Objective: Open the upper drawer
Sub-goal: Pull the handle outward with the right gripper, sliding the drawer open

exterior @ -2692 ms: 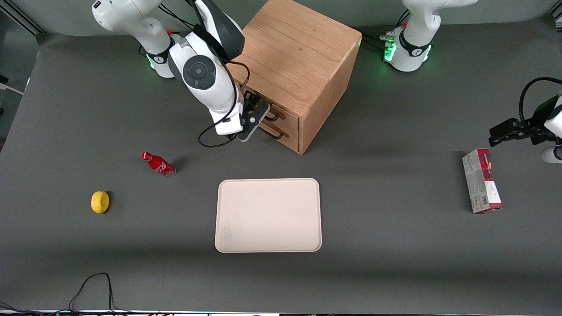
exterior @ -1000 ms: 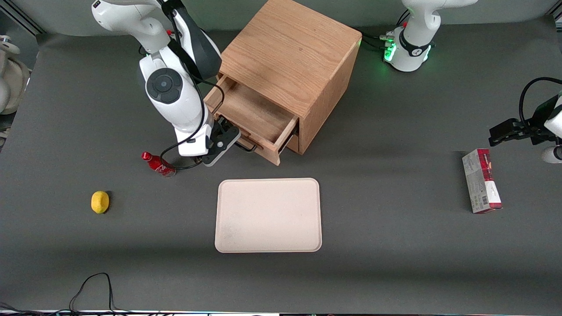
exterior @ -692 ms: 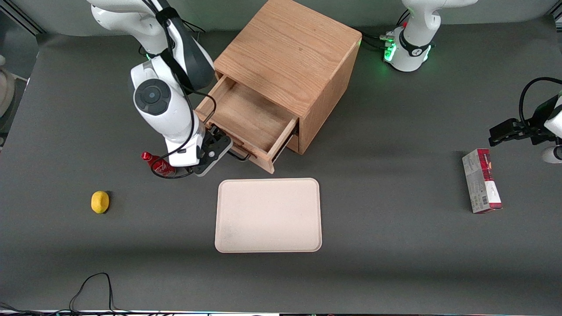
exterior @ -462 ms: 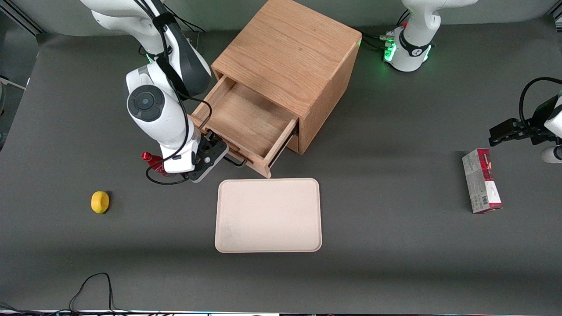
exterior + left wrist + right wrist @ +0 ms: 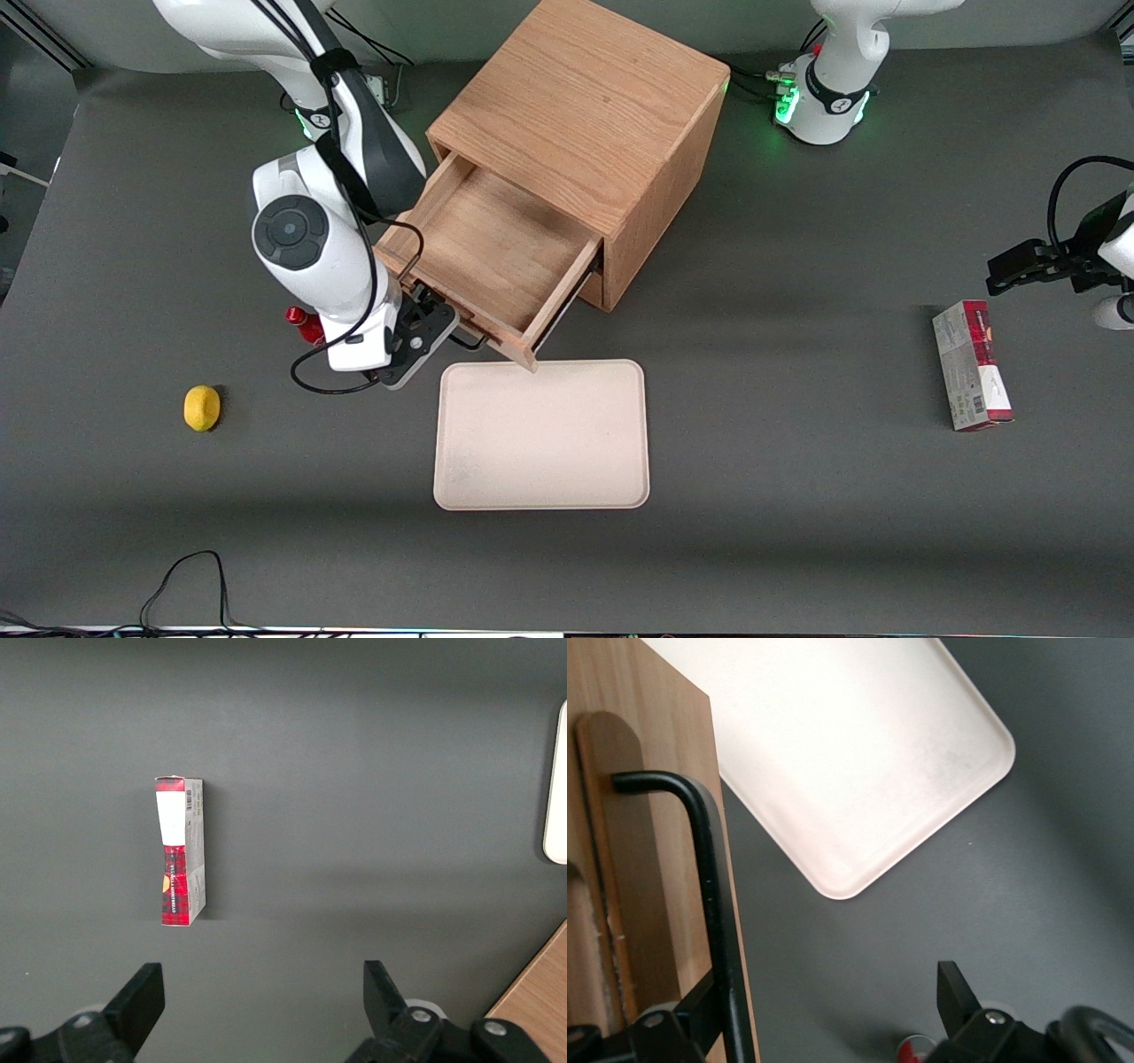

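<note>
The upper drawer of the oak cabinet stands pulled far out, and its bare wooden inside shows. Its front corner reaches the tray's edge nearest the cabinet. My right gripper is in front of the drawer's front panel at the black bar handle. In the right wrist view the gripper is open. The handle runs close beside one finger, the other finger stands well apart, and the panel lies next to the handle. The lower drawer is hidden under the upper one.
A beige tray lies nearer the front camera than the drawer; it also shows in the right wrist view. A red bottle lies beside my arm, partly hidden. A lemon lies toward the working arm's end. A red box lies toward the parked arm's end.
The upper drawer has gone from shut to far out, sliding toward the tray. My gripper has moved with the handle toward the front camera and now covers part of the red bottle.
</note>
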`<control>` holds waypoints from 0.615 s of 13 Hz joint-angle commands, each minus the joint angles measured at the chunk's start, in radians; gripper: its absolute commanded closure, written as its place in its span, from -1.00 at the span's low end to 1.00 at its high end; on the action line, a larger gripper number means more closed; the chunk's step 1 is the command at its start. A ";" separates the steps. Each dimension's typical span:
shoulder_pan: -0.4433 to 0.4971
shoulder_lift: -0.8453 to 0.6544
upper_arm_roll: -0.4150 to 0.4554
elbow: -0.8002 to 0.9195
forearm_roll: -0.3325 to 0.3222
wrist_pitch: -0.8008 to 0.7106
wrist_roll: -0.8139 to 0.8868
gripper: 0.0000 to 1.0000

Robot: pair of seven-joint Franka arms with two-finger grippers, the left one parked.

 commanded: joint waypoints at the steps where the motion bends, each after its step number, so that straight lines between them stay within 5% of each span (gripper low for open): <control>1: -0.031 0.055 -0.002 0.085 -0.007 -0.032 -0.053 -1.00; 8: -0.064 0.098 -0.004 0.138 -0.007 -0.032 -0.084 -1.00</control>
